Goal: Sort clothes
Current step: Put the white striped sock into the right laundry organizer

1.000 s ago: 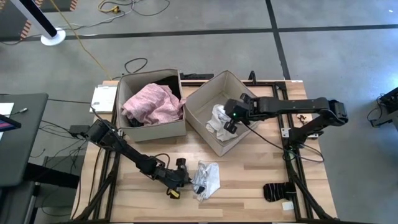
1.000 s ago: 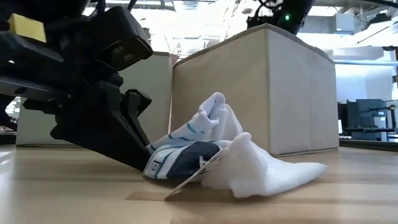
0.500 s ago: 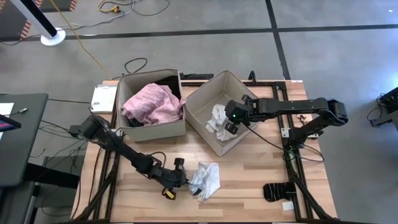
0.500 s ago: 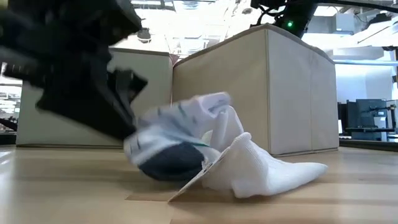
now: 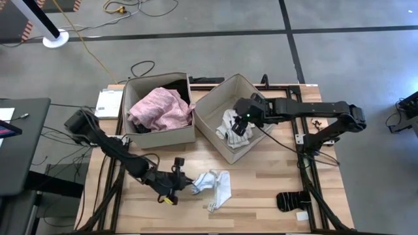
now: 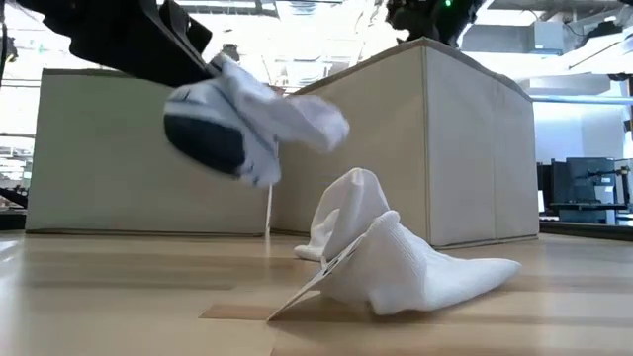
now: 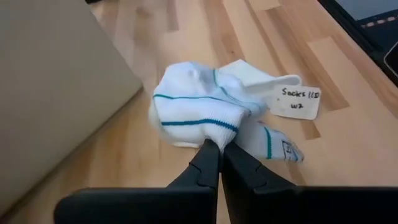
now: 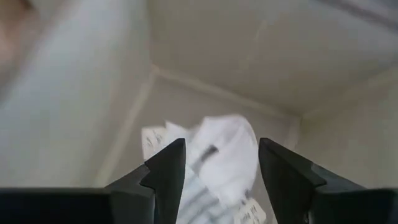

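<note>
My left gripper [image 5: 188,184] is shut on a white sock with teal stripes and a dark grey patch [image 6: 237,124], above the table's near middle; it also shows in the left wrist view [image 7: 221,152]. A second white sock [image 5: 220,187] lies on the table with a paper tag [image 7: 297,101]. My right gripper [image 5: 240,126] hangs open inside the right beige box [image 5: 210,124], above small white-grey pieces [image 8: 217,134], touching nothing. A pink garment [image 5: 160,108] and a black piece [image 5: 176,85] fill the left beige box [image 5: 157,138]. My left gripper pinches a bunched edge of the striped sock [image 7: 210,132] between its two fingers. The fingers come slanting from the table's left side. The sock is lifted clear of the table and of the other sock, and sags beside the fingers [image 6: 198,54].
Black socks [image 5: 287,201] lie at the table's near right corner. The two beige boxes stand side by side along the far half of the table. Bare wood [image 5: 261,179] lies between the white sock and the black socks.
My left gripper has gone up and toward the table's left edge, still shut on the striped sock. The sock has been pulled off the pile and lifted clear. The other white sock has stayed on the table.
</note>
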Robot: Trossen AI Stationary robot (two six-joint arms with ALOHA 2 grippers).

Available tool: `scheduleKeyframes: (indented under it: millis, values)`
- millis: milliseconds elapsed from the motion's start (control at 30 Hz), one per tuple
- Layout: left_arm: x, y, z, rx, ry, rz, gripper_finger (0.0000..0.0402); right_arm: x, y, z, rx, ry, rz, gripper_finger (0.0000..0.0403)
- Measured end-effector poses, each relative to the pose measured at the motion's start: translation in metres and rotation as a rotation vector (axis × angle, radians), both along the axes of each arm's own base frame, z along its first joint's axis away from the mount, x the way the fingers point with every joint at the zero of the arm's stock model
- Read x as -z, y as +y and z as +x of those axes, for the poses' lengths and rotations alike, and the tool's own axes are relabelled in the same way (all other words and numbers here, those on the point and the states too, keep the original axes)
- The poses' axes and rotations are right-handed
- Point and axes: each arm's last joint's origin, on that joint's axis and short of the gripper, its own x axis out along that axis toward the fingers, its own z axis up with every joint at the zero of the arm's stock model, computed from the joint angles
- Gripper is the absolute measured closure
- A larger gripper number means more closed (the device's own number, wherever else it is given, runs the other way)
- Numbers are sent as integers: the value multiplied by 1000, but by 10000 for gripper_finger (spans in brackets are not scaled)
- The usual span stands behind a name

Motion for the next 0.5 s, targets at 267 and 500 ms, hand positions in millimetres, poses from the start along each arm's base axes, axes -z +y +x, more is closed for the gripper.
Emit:
scheduleKeyframes:
  millis: [267,500]
  values:
    - [-12,4,-6,-24,-33,49,401,-25,40,14,-214,-155,-55,196]
    - [-22,7,-10,-33,-65,73,401,-35,77,17,-371,-252,-41,197]
